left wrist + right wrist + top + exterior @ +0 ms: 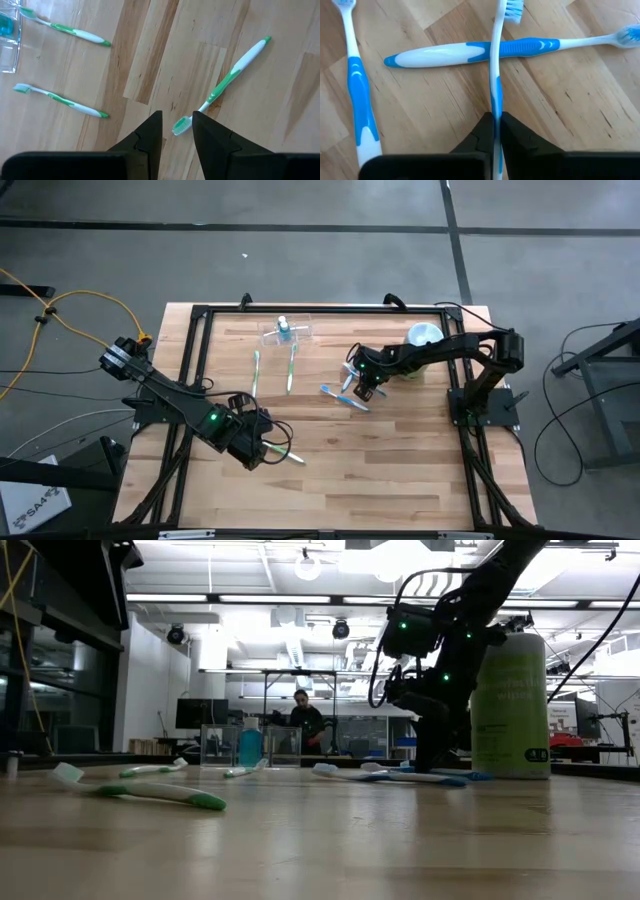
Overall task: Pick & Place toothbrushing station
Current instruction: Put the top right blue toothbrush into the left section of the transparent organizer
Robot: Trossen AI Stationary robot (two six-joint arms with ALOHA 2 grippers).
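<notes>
Raised above the table's left-front: left gripper (262, 452), fingers parted, pointing down toward the bristle end of a green toothbrush (225, 82) without pinching it. Further back, two more green toothbrushes (256, 370) lying side by side, just in front of the toothbrushing station (285, 332). Station standing at the table's far edge, left of centre; clear walls, with a small blue item upright inside. Likely light, rigid, slick and a bit brittle; best taken by a side wall near the rim, gently. Right of centre: right gripper (496, 125) clamped on a blue toothbrush handle (494, 75), crossing another blue toothbrush (470, 51). Far right: green canister (423, 338), contents hidden.
</notes>
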